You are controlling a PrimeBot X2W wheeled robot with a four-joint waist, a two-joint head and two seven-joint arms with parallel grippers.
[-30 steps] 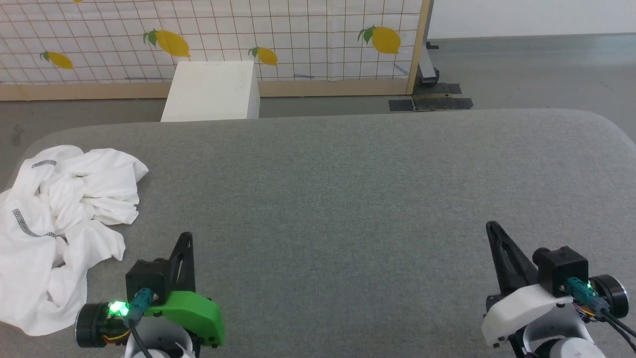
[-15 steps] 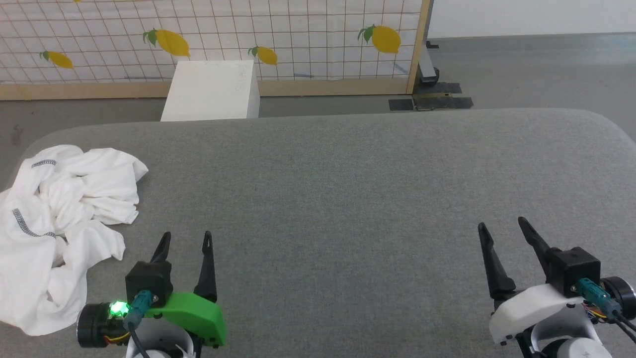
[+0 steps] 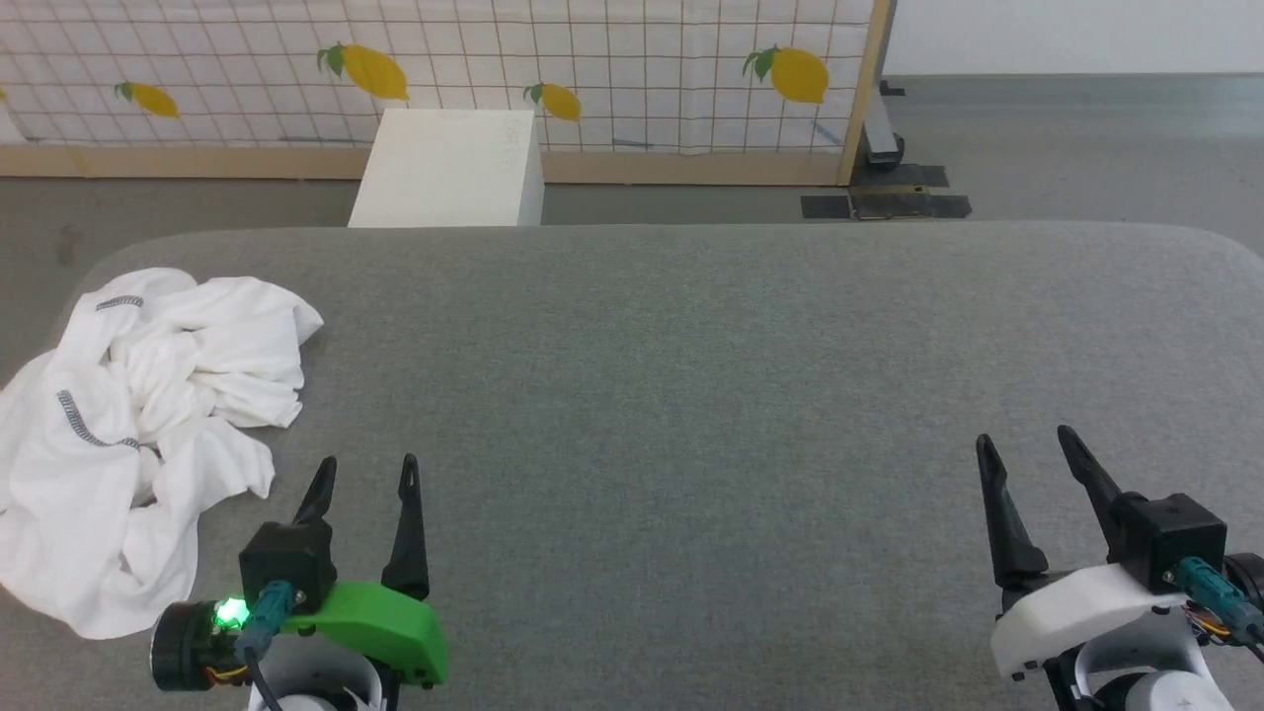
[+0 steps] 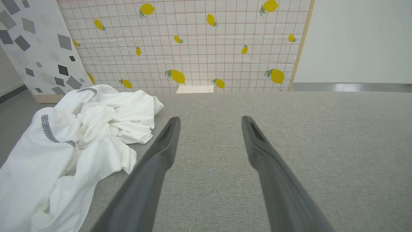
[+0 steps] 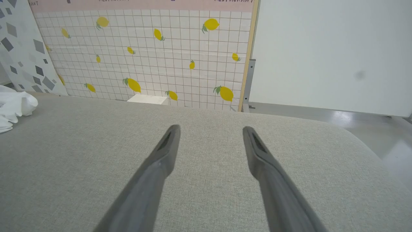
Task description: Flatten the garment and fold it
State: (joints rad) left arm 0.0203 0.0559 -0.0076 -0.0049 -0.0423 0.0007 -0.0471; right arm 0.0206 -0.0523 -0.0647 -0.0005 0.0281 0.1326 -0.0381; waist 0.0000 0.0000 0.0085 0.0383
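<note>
Left gripper (image 3: pixel 368 464), on a green wrist housing with a lit green lamp, sits at the lower left of the head view; its two dark fingers point away from the robot and stand spread apart with nothing between them; they lie above bare grey cloth. Right gripper (image 3: pixel 1024 436), on a white wrist housing, sits at the lower right, well apart from the left one; its fingers are likewise parted and empty. Each wrist view shows that arm's own pair of fingers splayed over the grey surface, touching nothing.

Both grippers are over a wide table (image 3: pixel 691 375) padded in grey fabric, with rounded far corners. The garment (image 3: pixel 178 395), a white shirt, lies crumpled in a heap on the table's left side, just beside the left gripper and to its left, not touching it; dark zigzag stitching shows along two of its folds; its leftmost part seems to hang past the table's edge, though the heap hides the edge there.

Beyond the table's far side stands a white box (image 3: pixel 449 168) on the grey floor (image 3: pixel 1086 138); behind it is a gridded panel (image 3: pixel 632 59) printed with yellow lemons, framed in pale wood.
</note>
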